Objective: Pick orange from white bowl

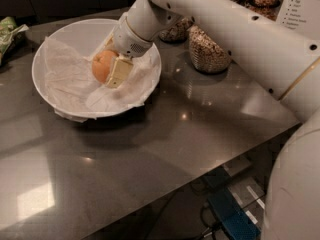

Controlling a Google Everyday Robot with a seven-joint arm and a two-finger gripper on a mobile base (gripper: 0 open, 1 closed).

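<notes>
A dark grey counter [150, 154] is seen from above, with a wide, shallow white bowl [36, 69] set on its left part. The bowl is lined with crinkled white paper [65, 81]. A small orange [100, 64] is held inside the bowl, right of its middle, over the paper lining. A thick white robot arm [225, 19] is stretched in from the upper right, and its hand [107, 68] is lowered into the bowl. The hand is closed around the orange: one cream-coloured finger [119, 73] is pressed against the fruit's right side, while the other is mostly hidden behind the fruit. Whether the orange is touching the paper cannot be told. Just behind the bowl, to its right, two glass jars of grain [205, 51] are placed on the counter. A green packet [7, 34] is seen at the far left edge, apart from the bowl. A white printed card [302, 4] is seen at the upper right corner.
</notes>
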